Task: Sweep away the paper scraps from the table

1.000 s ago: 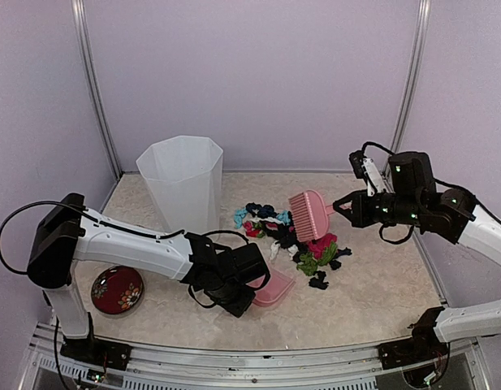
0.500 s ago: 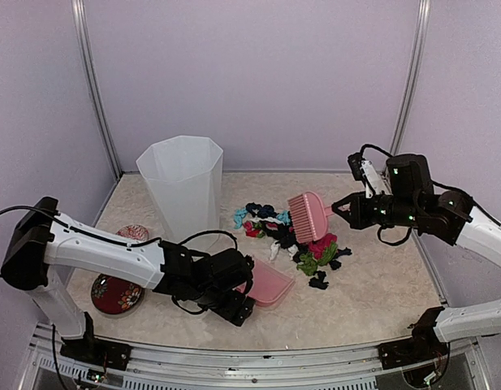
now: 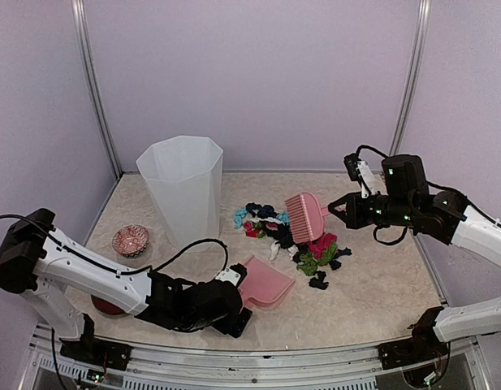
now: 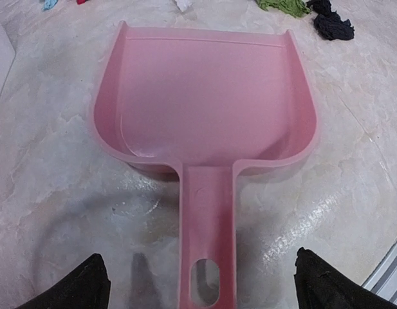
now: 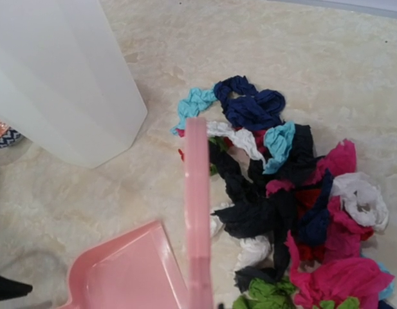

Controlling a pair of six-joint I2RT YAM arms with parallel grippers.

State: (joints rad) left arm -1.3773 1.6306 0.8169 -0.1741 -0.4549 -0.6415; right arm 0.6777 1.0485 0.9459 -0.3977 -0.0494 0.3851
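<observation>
A: What changed w/ the L gripper [image 4: 204, 283]?
B: Backed off; fingers wide, pink dustpan [image 4: 204, 96] handle between them, ungripped.
A: R gripper [image 3: 341, 207]?
B: Clamped on pink brush [image 3: 305, 215]. Paper scraps [image 3: 311, 248] lie under it on the table [image 3: 372, 284], past the pan's mouth. Prob. sweep comes next.

Left wrist view: the pink dustpan [image 4: 204, 109] handle runs off the bottom edge; the left gripper [image 4: 203, 283] shows only its jaws' dark tips in the lower corners. Overhead, lower left, the left arm [image 3: 88, 268] hides most of a red dish [image 3: 102, 306].
</observation>
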